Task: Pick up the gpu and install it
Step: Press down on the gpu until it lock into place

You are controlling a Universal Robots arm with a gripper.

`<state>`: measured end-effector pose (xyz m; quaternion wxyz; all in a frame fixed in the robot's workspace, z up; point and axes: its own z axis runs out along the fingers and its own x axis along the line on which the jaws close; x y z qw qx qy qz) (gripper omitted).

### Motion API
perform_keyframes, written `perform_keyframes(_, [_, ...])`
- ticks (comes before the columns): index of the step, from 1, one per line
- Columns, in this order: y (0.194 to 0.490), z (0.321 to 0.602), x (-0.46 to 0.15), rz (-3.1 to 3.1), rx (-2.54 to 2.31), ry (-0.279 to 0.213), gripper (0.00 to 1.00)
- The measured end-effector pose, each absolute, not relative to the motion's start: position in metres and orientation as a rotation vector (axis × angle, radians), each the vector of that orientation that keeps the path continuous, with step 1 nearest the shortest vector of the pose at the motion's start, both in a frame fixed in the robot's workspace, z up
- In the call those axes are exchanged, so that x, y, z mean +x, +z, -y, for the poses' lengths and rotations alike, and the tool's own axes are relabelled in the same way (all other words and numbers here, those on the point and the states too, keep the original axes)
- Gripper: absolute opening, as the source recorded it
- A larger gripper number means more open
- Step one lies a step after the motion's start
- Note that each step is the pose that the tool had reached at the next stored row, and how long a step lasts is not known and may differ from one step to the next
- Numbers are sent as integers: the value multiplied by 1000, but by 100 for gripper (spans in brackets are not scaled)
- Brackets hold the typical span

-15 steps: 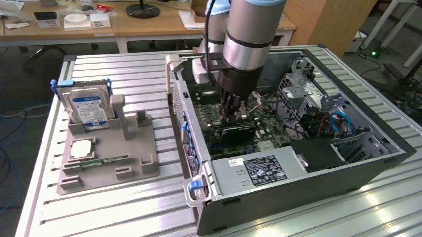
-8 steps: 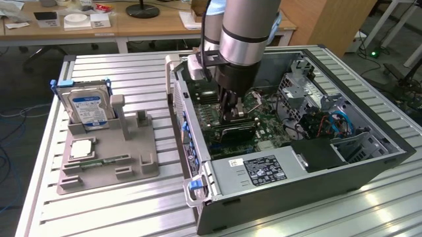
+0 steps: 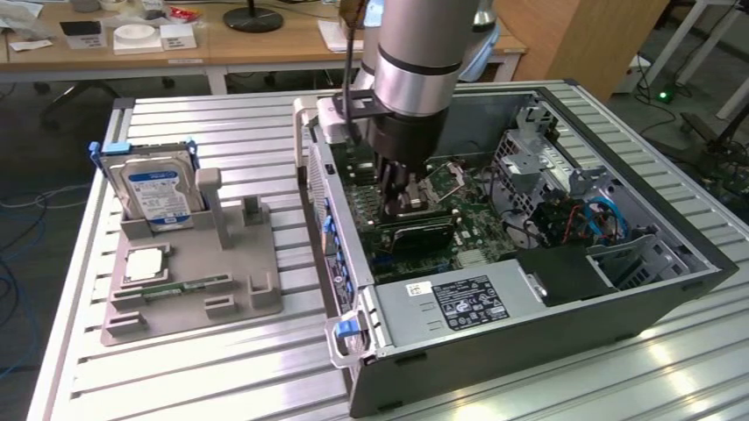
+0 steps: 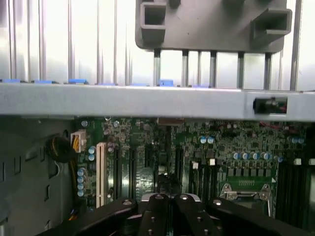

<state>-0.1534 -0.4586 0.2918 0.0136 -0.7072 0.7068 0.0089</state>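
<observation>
Sitting on slatted tbl (image 3: 210, 123): PC case (image 3: 585, 351)

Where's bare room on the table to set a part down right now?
Free: slatted aluminium tabletop behind the grey plastic parts holder, and the strip in front of it. Crowded: inside the open black computer case, where the pincer sits over the green motherboard.

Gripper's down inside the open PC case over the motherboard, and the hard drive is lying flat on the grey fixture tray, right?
Not quite. The hard drive stands upright in a slot of the grey fixture tray, not flat; the exterior view shows it. The rest holds: the gripper is down inside the open PC case over the motherboard.
</observation>
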Motion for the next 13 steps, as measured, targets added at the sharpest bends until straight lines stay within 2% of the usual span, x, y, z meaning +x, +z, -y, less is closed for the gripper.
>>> perform_keyframes(13, [291, 458, -170, -2202, -2203, 28, 11])
